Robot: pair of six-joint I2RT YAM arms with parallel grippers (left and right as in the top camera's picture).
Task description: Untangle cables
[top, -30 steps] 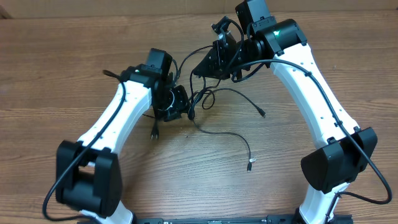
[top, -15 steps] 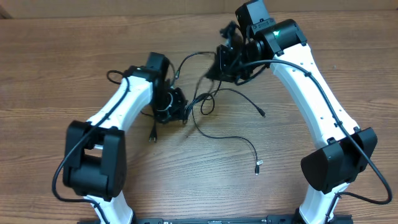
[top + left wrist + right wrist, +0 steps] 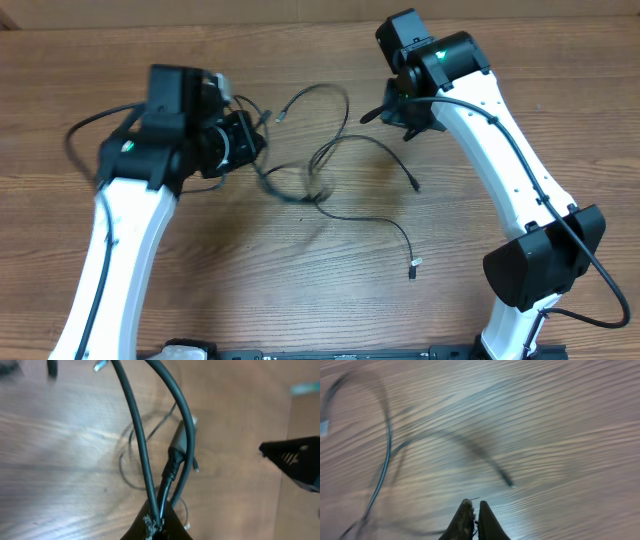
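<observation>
Your left hand (image 3: 156, 524) pinched two strands of the cables (image 3: 176, 455); your right hand (image 3: 474, 519) was pressed together, seemingly empty. Pulling both strands together could have cinched the tangle tighter.

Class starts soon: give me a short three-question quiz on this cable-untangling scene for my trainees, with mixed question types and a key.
1. True or false: the left gripper is shut on the cables.
2. The loose cable ends lie on: A) a wooden table; B) a metal tray; C) a cloth.
3. Fill in: in the wrist view, the right gripper is ____ (open/shut).
Key: 1 true; 2 A; 3 shut.
</observation>
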